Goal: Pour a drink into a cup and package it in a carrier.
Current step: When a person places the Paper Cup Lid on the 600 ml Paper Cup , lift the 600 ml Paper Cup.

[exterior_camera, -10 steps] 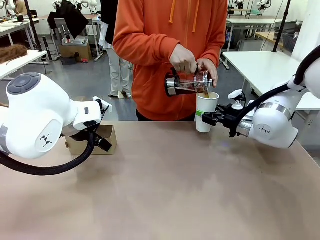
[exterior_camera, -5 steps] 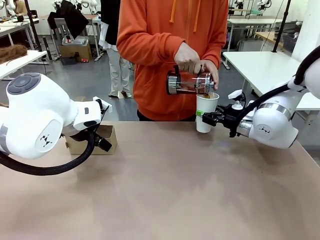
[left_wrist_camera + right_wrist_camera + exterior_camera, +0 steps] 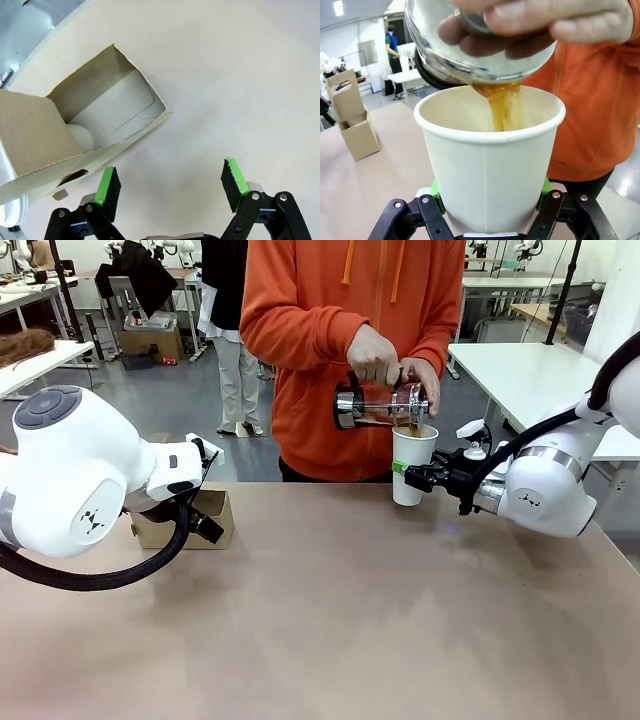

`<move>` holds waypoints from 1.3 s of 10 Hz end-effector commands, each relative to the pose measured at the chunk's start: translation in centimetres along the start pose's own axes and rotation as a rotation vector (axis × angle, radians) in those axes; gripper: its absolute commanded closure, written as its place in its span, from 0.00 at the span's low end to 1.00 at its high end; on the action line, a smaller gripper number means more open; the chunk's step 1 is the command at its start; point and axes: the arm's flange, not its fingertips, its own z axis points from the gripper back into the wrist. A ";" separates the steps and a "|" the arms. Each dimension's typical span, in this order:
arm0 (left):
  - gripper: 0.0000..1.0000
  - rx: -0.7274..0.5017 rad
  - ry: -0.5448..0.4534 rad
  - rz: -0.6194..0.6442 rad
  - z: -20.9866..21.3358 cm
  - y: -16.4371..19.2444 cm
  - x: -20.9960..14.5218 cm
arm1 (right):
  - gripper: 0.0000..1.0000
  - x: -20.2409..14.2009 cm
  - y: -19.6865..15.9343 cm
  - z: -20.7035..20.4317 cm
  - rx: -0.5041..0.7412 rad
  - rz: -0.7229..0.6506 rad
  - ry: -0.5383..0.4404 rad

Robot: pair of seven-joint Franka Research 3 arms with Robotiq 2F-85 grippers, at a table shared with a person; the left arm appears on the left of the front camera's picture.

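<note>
The white paper cup (image 3: 412,463) stands at the table's far edge, and my right gripper (image 3: 411,478) is shut on its lower half. In the right wrist view the cup (image 3: 489,160) sits between the green pads (image 3: 436,191). A person in an orange hoodie tips a glass pitcher (image 3: 378,406) over the rim, and brown drink (image 3: 502,107) streams into the cup. The brown cardboard carrier (image 3: 190,521) rests at the far left, partly behind my left arm. My left gripper (image 3: 170,184) hovers open just beside the carrier (image 3: 75,135), nothing between its fingers.
The person's hands (image 3: 385,362) hold the pitcher above the cup. Something white (image 3: 80,137) lies inside the carrier. The tan table (image 3: 340,610) stretches bare across the middle and front. Other tables stand beyond the far edge.
The person has tipped the pitcher further over the cup and shifted it slightly right. Both arms have stayed still.
</note>
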 end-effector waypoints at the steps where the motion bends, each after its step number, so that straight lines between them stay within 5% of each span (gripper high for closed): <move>1: 0.00 -0.002 -0.001 0.001 0.0 0.0 0.0 | 0.23 0.2 0.1 -0.2 -0.001 0.005 -0.004; 13: 0.00 -0.002 -0.001 0.001 0.0 0.0 0.0 | 0.23 0.2 0.1 -0.2 -0.001 0.005 -0.004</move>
